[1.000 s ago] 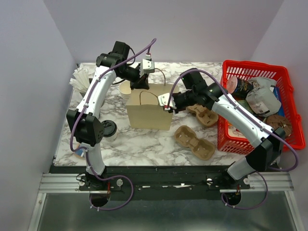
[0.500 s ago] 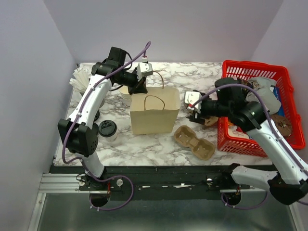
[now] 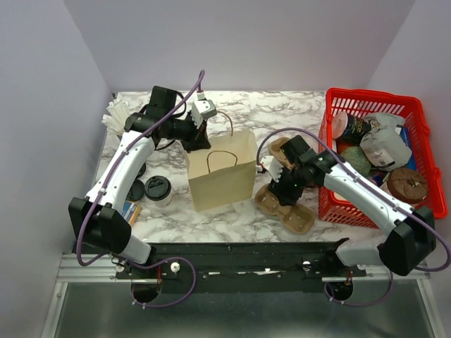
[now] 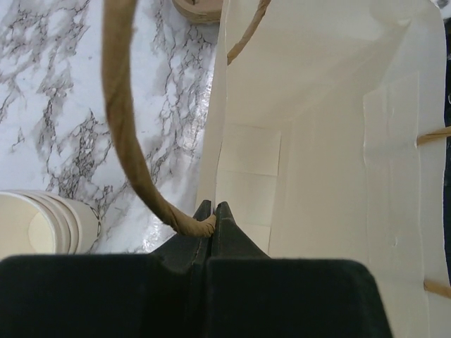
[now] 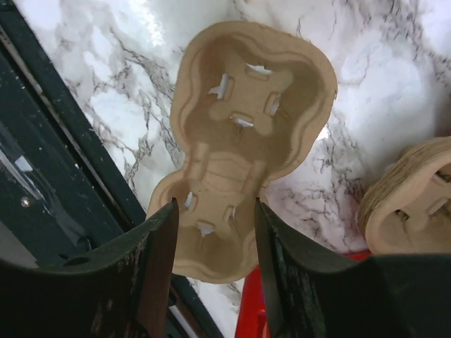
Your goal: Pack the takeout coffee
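Marble tabletop [image 3: 225, 222] between pale walls: we see both arms busy around a paper bag [image 3: 222, 179].
We find the left gripper [image 4: 213, 211] pinched closed on the bag's rim at the root of a handle. The right gripper [image 5: 215, 211] hangs with its jaws apart over a pulp cup carrier [image 5: 246, 120], gripping nothing. The takeout coffee [image 3: 158, 189] stands upright on the table just left of the bag, untouched.

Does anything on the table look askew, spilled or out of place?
The paper bag sits askew, its top edge slanting, with the left hand shut on its rim beside a handle. Nothing looks spilled.
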You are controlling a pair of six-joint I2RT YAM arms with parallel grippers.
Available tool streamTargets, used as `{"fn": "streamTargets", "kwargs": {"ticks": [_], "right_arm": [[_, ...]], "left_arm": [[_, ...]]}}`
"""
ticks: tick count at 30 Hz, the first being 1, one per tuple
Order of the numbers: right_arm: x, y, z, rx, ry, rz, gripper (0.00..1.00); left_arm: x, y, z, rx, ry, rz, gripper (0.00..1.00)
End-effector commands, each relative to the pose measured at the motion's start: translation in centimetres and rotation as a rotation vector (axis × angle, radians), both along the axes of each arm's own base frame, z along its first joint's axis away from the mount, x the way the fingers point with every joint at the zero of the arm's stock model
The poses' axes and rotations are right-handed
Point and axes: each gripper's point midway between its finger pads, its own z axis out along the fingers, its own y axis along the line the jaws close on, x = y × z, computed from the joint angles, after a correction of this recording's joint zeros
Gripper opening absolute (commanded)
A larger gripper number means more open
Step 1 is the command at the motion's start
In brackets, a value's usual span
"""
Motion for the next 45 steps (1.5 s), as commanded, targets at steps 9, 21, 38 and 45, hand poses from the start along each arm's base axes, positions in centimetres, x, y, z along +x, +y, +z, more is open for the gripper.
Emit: {"fn": "streamTargets", "kwargs": {"ticks": [9, 21, 38, 45], "right_arm": [[-0.4, -0.8, -3.7, -0.099, 0.151, -0.227, 0.52], [-1.3, -1.1, -3.7, -0.09, 0.167, -0.243, 0.51], [-0.5, -1.0, -7.2, -0.182, 0.241, -0.26, 0.58], [0.0, -1.1, -7.7, -0.205, 0.24, -0.266, 0.59]], "left_arm": [[1.6, 0.4, 0.6, -0.011, 0.002, 0.113, 0.0], [3.7, 3.5, -0.5, 0.001, 0.036, 0.209, 0.0], [3.7, 3.9, -1.0, -0.028, 0.085, 0.212, 0.0], [3.6, 3.8, -0.9, -0.038, 0.09, 0.206, 0.0]]}}
